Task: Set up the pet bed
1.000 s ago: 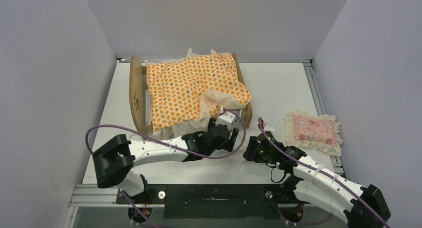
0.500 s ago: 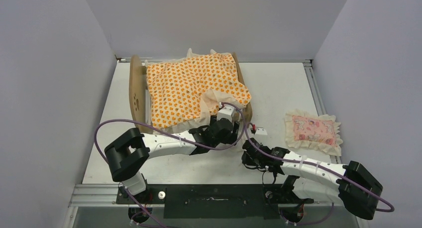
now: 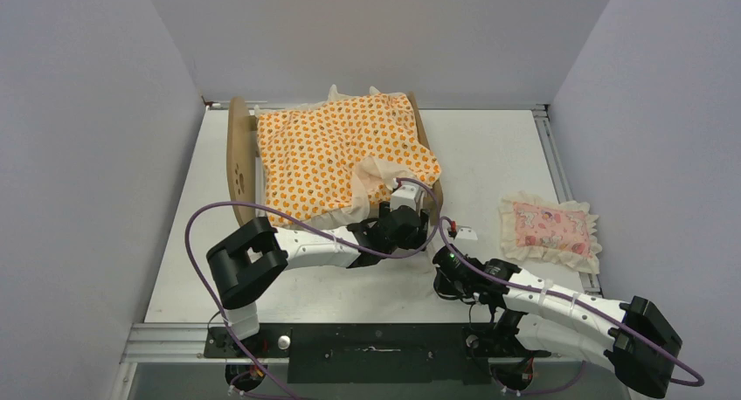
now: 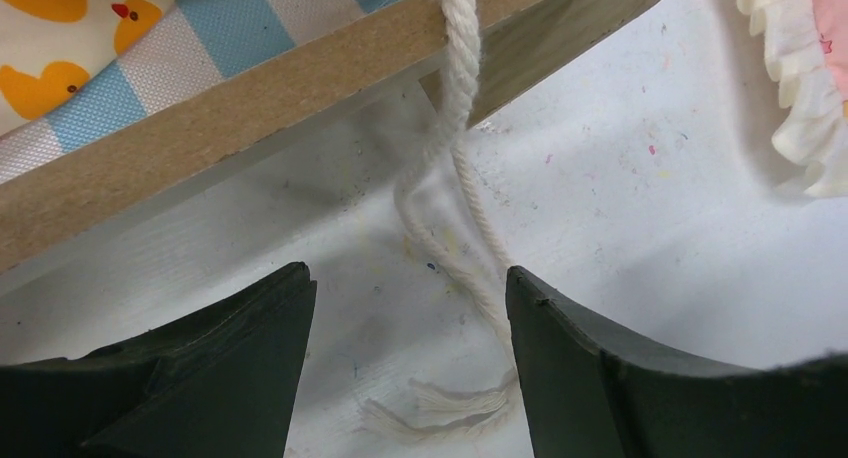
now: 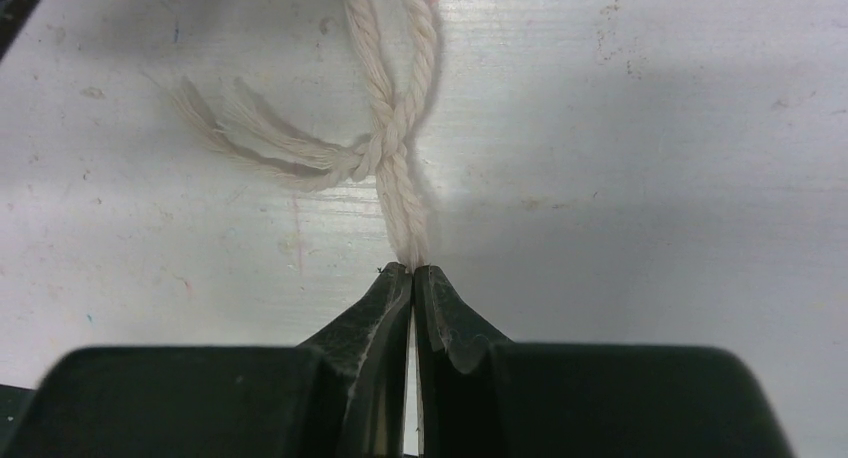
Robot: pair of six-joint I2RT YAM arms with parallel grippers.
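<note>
Right gripper (image 5: 412, 273): nearest item, low over the table (image 3: 489, 147) just ahead of the arm bases. Its fingers are pressed together, pinching the doubled white cord (image 5: 400, 188) just below the knot; a frayed end lies loose to one side. Likely reason: to secure the cord's looped end below the knot.

Left gripper (image 4: 408, 278): next back, spread wide and holding nothing. One finger sits on each side of the cord, just in front of the bed's near right corner. It seems placed there to take the cord or to steady the frame.

Pet bed (image 3: 236, 168): plywood frame, towards the far left of the table, arched headboard on the left. The cord hangs down over its near rail, and a blue-and-white striped base shows at that corner.

Mattress (image 3: 332, 151): orange print, lying rumpled on the frame, with its near right corner folded back, probably to bare the cord.

Pillow (image 3: 549, 228): pink and frilled, lying flat near the right edge, well apart from the bed and not yet placed.
</note>
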